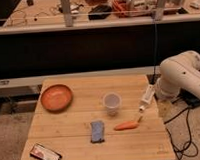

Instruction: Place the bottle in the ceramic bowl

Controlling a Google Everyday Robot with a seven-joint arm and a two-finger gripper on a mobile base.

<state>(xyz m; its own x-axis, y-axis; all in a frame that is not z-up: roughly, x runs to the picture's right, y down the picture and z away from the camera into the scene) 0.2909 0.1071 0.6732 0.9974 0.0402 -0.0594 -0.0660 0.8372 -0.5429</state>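
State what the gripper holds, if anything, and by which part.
It cannot be told. The gripper hangs at the right edge of the table, close beside the bottle.

Dim warm light, tool shaded far right

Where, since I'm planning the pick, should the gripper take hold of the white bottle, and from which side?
Probably the bottle is best gripped at mid-body, from above, closing across its width. It seems to lie flat and diagonal near the right edge of the table, so its long sides are exposed, and the body is wider than the narrow end pointing toward the carrot. The gripper hangs just right of it.
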